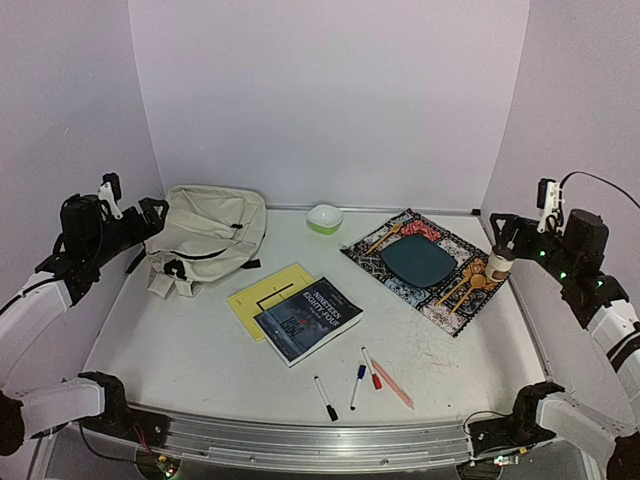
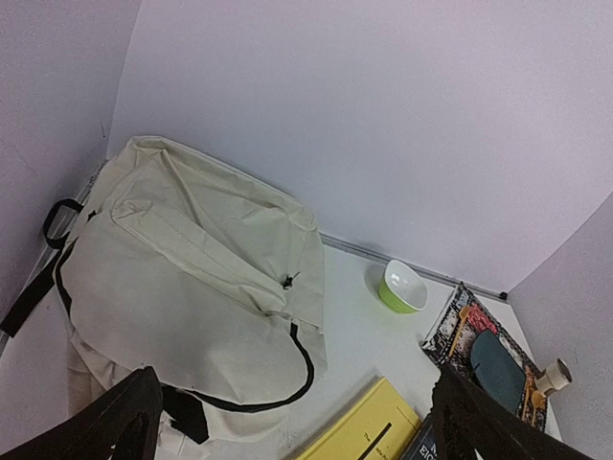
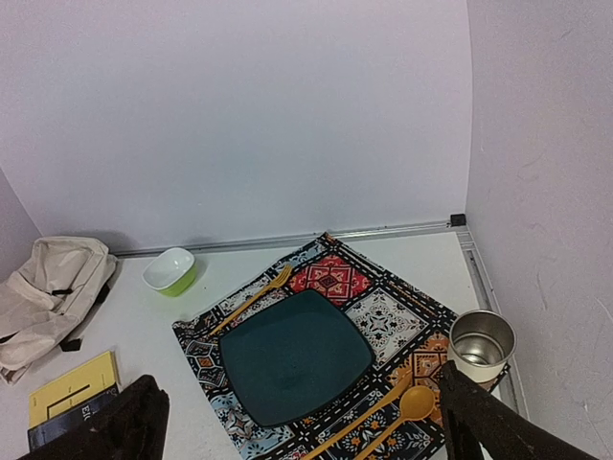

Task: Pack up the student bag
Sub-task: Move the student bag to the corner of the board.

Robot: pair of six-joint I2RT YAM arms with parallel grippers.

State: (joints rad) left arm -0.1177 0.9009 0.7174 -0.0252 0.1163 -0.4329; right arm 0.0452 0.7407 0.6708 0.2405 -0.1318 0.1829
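Student bag (image 1: 205,238) lies flat on the far-left part of the table (image 1: 200,370), close to the left wall. Long axis runs diagonally, near-left to far-right. Black straps stick out at the near-left end and the rounded end points toward the far wall. Front pocket faces up, with a black zipper line curving along its near edge. Can't tell if the main compartment is zipped.

Hidden or unclear:
- The bag's underside can't be seen. The left wrist view cuts off its near end.
- Yellow notebook (image 1: 268,293) sits near and right of the bag, partly covered by a dark book (image 1: 307,318). The dark book's cover text reads "Nineteen Eighty-Four".
- Markers (image 1: 345,388) lie in a loose group at the near edge. A pink stick-like item beside them can't be identified.

Other items: green bowl (image 1: 324,217) at the far middle. Patterned mat (image 1: 425,268) on the right carries a dark plate (image 1: 417,261), with wooden cutlery at the plate's far-left and near-right sides. Metal cup (image 1: 499,262) stands at the mat's right corner.

Left end effector (image 2: 294,379) hangs above the bag's left side with its fingers spread wide, holding nothing and touching nothing. Right end effector (image 3: 299,376) hangs over the right edge near the cup, also fully spread, empty and clear of everything.
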